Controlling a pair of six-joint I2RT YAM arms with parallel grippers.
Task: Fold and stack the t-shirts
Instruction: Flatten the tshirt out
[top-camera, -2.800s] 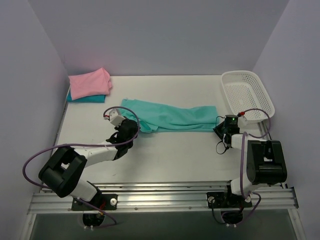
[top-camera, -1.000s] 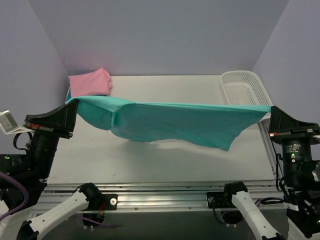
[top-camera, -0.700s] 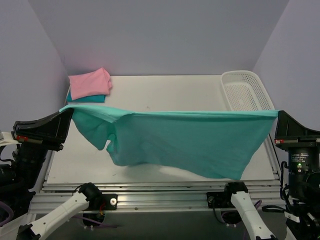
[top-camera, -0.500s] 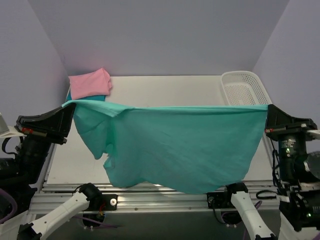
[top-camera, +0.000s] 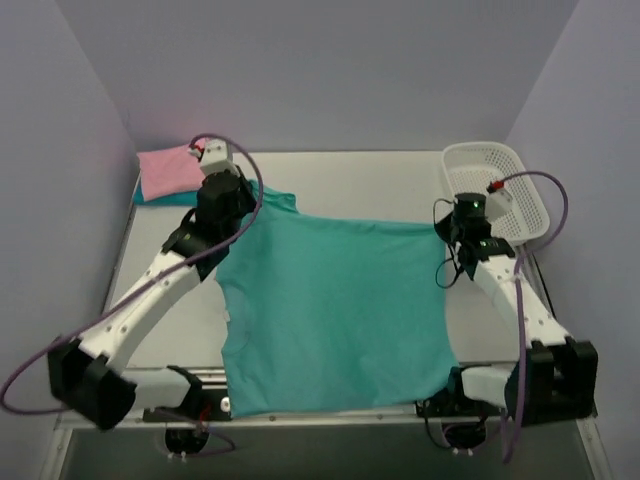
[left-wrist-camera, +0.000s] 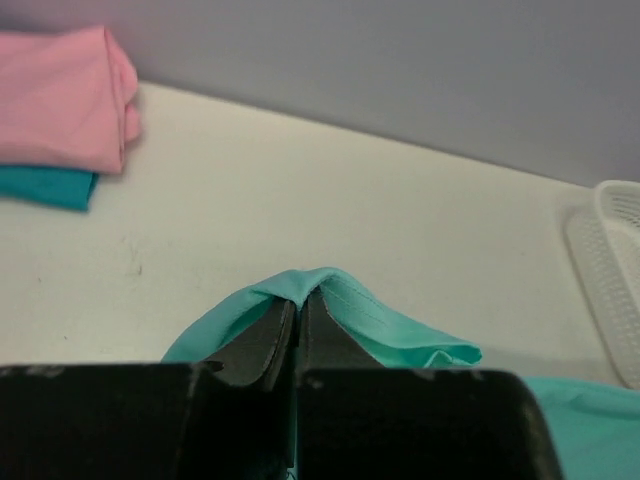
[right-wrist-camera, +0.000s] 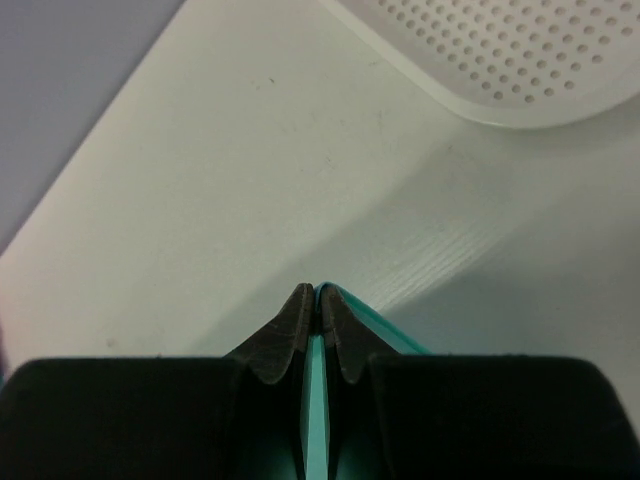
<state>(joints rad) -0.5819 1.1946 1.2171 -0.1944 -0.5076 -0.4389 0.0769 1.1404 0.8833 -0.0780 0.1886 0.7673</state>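
Note:
The teal-green t-shirt (top-camera: 335, 300) hangs spread above the table, its lower part hanging over the near edge. My left gripper (top-camera: 243, 200) is shut on its far left corner (left-wrist-camera: 330, 290), cloth draped over the fingertips. My right gripper (top-camera: 447, 232) is shut on its far right corner (right-wrist-camera: 345, 300), held well above the table. The pink t-shirt (top-camera: 168, 170) lies folded on the darker teal-blue t-shirt (top-camera: 160, 198) at the far left corner; both show in the left wrist view, the pink shirt (left-wrist-camera: 60, 95) above the teal-blue one (left-wrist-camera: 45, 185).
A white mesh basket (top-camera: 500, 190) stands at the far right, close to my right gripper; its rim shows in the right wrist view (right-wrist-camera: 500, 60) and the left wrist view (left-wrist-camera: 610, 270). Purple walls enclose the table on three sides.
Both arms have risen, lifting the teal-green shirt off the table; the shirt now hangs stretched in the air, still held at both far corners.

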